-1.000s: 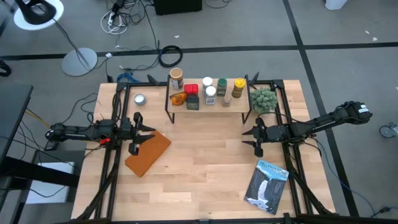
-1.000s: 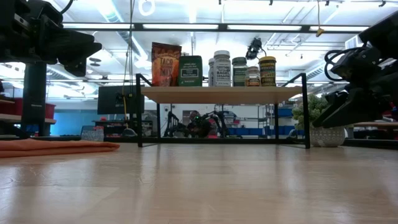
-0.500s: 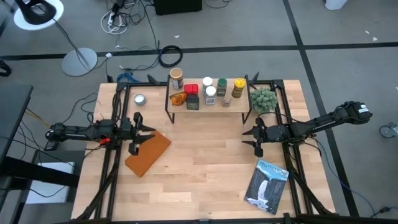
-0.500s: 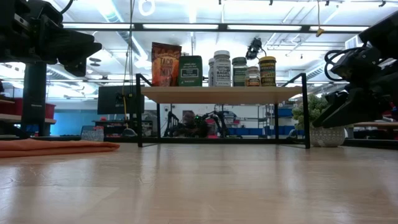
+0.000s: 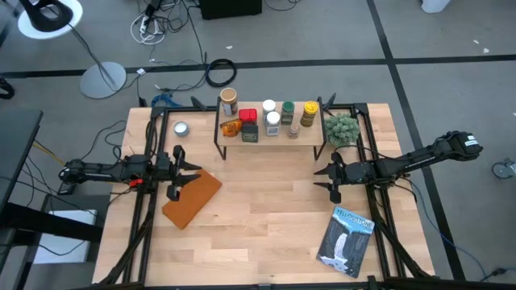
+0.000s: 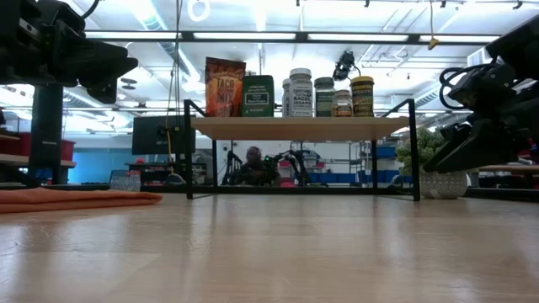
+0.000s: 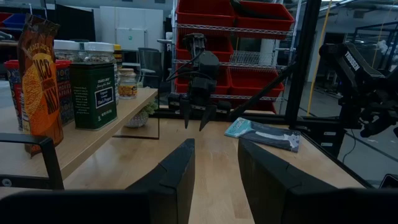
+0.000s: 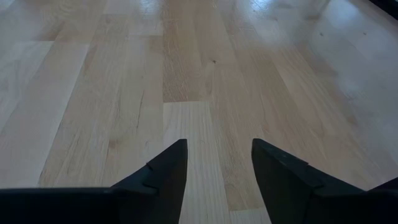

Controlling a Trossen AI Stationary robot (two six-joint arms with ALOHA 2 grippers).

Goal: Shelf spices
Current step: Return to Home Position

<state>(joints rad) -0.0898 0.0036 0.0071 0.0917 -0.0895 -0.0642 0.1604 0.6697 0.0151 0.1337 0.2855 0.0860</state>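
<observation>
Several spices (image 5: 266, 119) stand in a row on the wooden top of the shelf (image 5: 270, 138), at the far middle of the desk (image 5: 266, 209). At the left end leans an orange packet (image 6: 225, 87) whose lettering appears to read "TACO"; just beside it is a dark green box (image 7: 93, 95) with a pale label, the words too small to make out. Further right come a white-lidded jar (image 6: 301, 92), a green-lidded jar (image 6: 324, 96) and a yellow-lidded jar (image 6: 362, 95), labels unreadable. A tan cylinder (image 5: 229, 102) stands at the shelf's far left corner.

Left claw (image 5: 187, 171) hovers over the desk's left side, above an orange-brown slab (image 5: 192, 199), fingers parted with a narrow gap, holding nothing. Right claw (image 5: 322, 179) hangs over bare wood near the shelf's right leg, fingers moderately apart, empty. A blue booklet (image 5: 347, 238) lies at the near right.
</observation>
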